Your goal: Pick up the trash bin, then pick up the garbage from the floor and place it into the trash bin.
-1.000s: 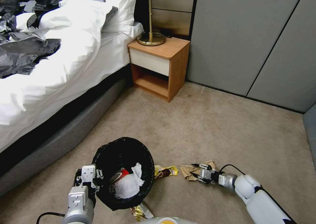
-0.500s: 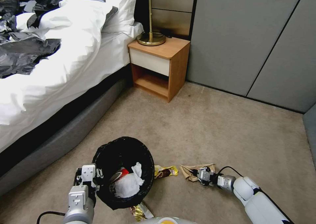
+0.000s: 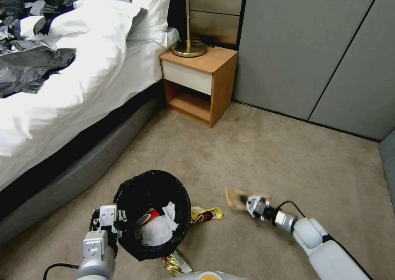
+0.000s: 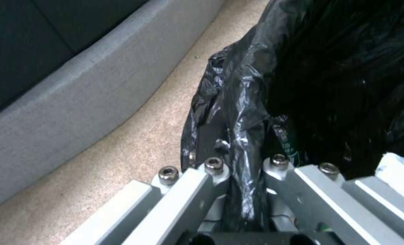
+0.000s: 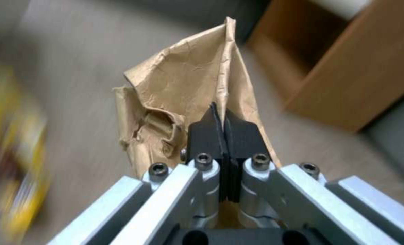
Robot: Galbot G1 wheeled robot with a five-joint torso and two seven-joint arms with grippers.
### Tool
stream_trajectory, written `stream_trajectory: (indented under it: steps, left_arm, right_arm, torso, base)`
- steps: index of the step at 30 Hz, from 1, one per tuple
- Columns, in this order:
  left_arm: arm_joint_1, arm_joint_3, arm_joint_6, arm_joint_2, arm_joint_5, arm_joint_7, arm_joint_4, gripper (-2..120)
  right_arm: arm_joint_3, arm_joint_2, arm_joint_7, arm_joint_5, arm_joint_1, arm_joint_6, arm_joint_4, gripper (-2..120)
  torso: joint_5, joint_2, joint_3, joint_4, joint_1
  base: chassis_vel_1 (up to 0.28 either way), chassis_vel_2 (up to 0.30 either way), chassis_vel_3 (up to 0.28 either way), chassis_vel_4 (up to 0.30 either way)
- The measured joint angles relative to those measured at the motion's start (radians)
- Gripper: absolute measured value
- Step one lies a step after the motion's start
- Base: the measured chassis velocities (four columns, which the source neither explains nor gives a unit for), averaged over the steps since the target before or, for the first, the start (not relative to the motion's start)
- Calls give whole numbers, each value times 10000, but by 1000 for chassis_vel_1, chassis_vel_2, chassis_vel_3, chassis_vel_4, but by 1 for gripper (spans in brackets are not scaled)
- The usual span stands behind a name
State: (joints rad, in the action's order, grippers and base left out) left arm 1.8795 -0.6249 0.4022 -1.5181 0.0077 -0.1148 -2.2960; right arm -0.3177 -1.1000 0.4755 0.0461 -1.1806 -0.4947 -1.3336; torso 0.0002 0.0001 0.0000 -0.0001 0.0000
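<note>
The left gripper [image 3: 117, 222] is clamped on the left rim of the trash bin [image 3: 152, 214], its fingers [image 4: 213, 170] pinching a fold of the black bag liner [image 4: 238, 112], and it holds the bin tilted above the carpet [image 3: 267, 156] beside the bed [image 3: 61, 86]. Inside the bin lie a white tissue [image 3: 158, 228] and a red-white packet [image 3: 150, 216]. The right gripper [image 3: 248, 201] is closed on a crumpled brown paper bag [image 5: 184, 92], which hangs clear of the carpet to the right of the bin; the black pads [image 5: 206, 132] meet on the paper's edge. A yellow snack wrapper [image 3: 205, 214] lies on the carpet between the bin and the paper bag, just beside the bin. A second gold wrapper [image 3: 176, 264] lies on the carpet below the bin's lower edge. A wooden nightstand [image 3: 199, 82] with a lamp [image 3: 188, 24] stands against the wall, well apart from both grippers.
</note>
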Motion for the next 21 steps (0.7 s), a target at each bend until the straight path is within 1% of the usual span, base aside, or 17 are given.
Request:
stream_trajectory:
  steps: [2,3,4,5,6,7,9,11,12,13,14,15,16,17,18,20,21]
  left_arm:
    - [-26,13,12,6,-2,0,30,0]
    - [-26,13,12,6,-2,0,30,0]
    - [-41,35,23,11,-1,0,46,0]
    - [-53,52,30,13,3,1,55,0]
    - [-69,78,40,16,12,1,71,0]
    - [-69,78,40,16,12,1,71,0]
    - [-82,124,47,16,32,4,101,0]
    - [-88,223,48,-6,91,3,155,0]
    - [-88,223,48,-6,91,3,155,0]
    - [-91,248,49,-14,103,3,168,0]
    - [-102,299,48,-29,128,3,183,0]
    - [-102,299,48,-29,128,3,183,0]
    - [-114,326,48,-33,144,3,190,0]
    - [-125,370,48,-37,173,3,201,0]
    - [-126,391,48,-37,182,3,203,0]
    - [-127,403,48,-37,189,4,204,0]
    - [-127,439,48,-35,219,3,210,0]
  right_arm:
    - [-326,245,-232,-850,-360,56,-1102,0]
    - [-326,245,-232,-850,-360,56,-1102,0]
    - [-459,395,-295,-1187,-497,117,-1673,0]
    - [-533,521,-329,-1422,-566,181,-2060,0]
    - [-657,758,-397,-1898,-673,376,-2813,0]
    - [-657,758,-397,-1898,-673,376,-2813,0]
    - [-812,1004,-462,-2575,-745,732,-3789,0]
    - [-926,1273,-680,-3916,-784,1388,-5187,0]
    - [-926,1273,-680,-3916,-784,1388,-5187,0]
    - [-920,1316,-750,-4247,-790,1568,-5475,0]
    - [-828,1401,-941,-4928,-802,1950,-6184,0]
    - [-828,1401,-941,-4928,-802,1950,-6184,0]
    - [-641,1476,-1151,-5360,-813,2165,-6781,0]
    - [-190,1608,-1490,-5842,-840,2433,-7522,0]
    - [141,1686,-1685,-6051,-853,2576,-7876,0]
    - [405,1755,-1814,-6168,-858,2676,-8115,0]
    - [1153,1958,-2080,-6257,-857,2882,-8586,0]
  torso:
    - [-4,0,0,2,0]
    - [-4,0,0,2,0]
    - [2,0,0,-2,0]
    - [1,0,0,0,-1]
    - [-5,0,1,-2,0]
    - [-5,0,1,-2,0]
    - [-3,0,0,1,0]
    - [-5,0,0,3,0]
    - [-5,0,0,3,0]
    - [-5,0,0,3,0]
    - [-2,0,0,1,0]
    - [-2,0,0,1,0]
    - [-1,0,0,1,-1]
    - [-5,0,0,1,0]
    - [-4,0,0,2,0]
    - [-1,0,0,2,0]
    - [-5,0,0,2,0]
  base:
    - [0,0,0,0]
    - [0,0,0,0]
    - [0,0,0,0]
    - [0,0,0,0]
    - [0,0,0,0]
    - [0,0,0,0]
    - [0,0,0,0]
    - [0,0,0,0]
    - [0,0,0,0]
    - [0,0,0,0]
    - [0,0,0,0]
    - [0,0,0,0]
    - [0,0,0,0]
    - [0,0,0,0]
    - [0,0,0,0]
    - [0,0,0,0]
    - [0,0,0,0]
